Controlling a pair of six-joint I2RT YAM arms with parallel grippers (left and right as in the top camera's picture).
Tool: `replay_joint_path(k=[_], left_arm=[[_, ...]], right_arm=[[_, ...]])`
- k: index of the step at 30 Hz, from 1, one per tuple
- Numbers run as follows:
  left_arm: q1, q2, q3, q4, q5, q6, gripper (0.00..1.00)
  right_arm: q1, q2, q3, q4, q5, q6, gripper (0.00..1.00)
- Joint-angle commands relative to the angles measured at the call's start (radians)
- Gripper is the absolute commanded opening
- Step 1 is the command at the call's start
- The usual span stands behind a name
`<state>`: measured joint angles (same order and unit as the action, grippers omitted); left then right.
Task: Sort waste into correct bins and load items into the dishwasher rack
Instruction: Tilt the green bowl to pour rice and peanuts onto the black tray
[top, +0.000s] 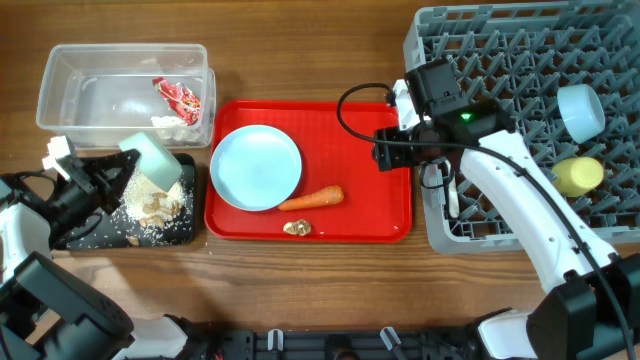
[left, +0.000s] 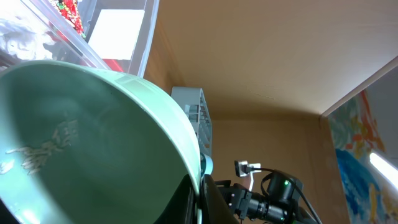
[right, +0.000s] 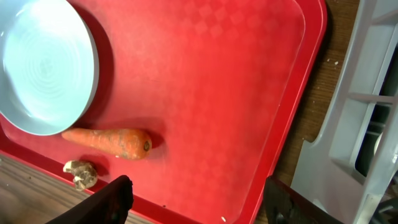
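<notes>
My left pincer (top: 122, 168) gripped the rim of a pale bowl (top: 155, 157), tilted over the black tray (top: 95, 232) holding rice-like scraps (top: 150, 200). My right pincer (right: 198, 202) stood wide above the red tray (right: 217, 93), near the small orange carrot (right: 109, 140)

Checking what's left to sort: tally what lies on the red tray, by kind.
Dishes: 1 (light blue plate)
Food waste: 2 (carrot, golden-brown lump)
Total on the red tray: 3
</notes>
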<state>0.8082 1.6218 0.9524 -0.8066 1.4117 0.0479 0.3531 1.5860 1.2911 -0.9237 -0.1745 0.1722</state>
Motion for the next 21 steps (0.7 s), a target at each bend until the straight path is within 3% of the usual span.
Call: replay_joint_path(k=[1, 12, 14, 15, 17, 21], left_arm=[[0.008, 0.009, -0.005, 0.0, 0.027, 0.024, 0.04], [0.008, 0.009, -0.004, -0.003, -0.099, 0.012, 0.04], [0.008, 0.009, -0.004, -0.026, 0.001, 0.051, 0.04], [0.008, 0.009, -0.004, -0.052, 0.111, 0.137, 0.04], [0.008, 0.009, -0.004, -0.048, 0.149, 0.153, 0.04], [0.008, 0.009, -0.004, -0.013, -0.029, 0.051, 0.04]], right_arm=[[0.004, 0.011, 0.003, -0.008, 0.02, 0.013, 0.7], [0.004, 0.011, 0.003, -0.008, 0.02, 0.013, 0.7], [0.004, 0.011, 0.003, -0.009, 0.02, 0.014, 0.7], [0.004, 0.011, 0.003, -0.011, 0.02, 0.014, 0.7], [0.004, 0.011, 0.003, -0.013, 0.02, 0.014, 0.7], [0.004, 0.011, 0.003, -0.014, 0.02, 0.014, 0.7]])
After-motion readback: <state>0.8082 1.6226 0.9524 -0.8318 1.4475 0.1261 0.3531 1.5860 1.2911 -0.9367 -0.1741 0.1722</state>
